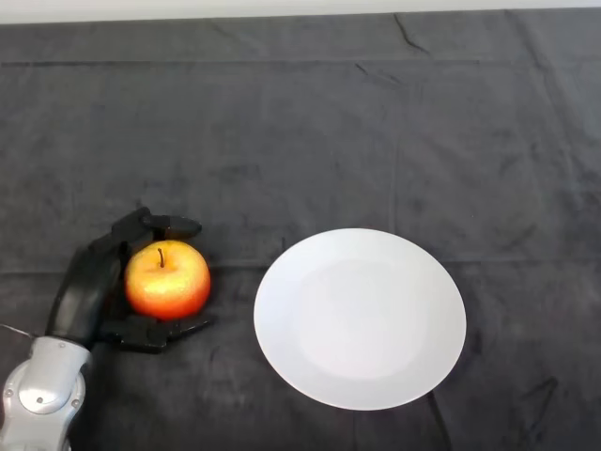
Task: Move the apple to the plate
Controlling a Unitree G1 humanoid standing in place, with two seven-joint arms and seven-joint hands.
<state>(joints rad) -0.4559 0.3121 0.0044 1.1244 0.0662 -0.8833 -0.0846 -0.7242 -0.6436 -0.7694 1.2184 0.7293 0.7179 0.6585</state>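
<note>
Now the hand (89, 287) cups the apple (168, 280), left of the bare white plate (360, 318).

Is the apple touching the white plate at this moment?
Apart. In the head view a strip of dark cloth shows plainly between the apple and the plate.

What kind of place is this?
Probably a robot test table: a dark cloth-covered table, a black robot hand curled round a red-yellow apple, and a bare round white plate.
</note>
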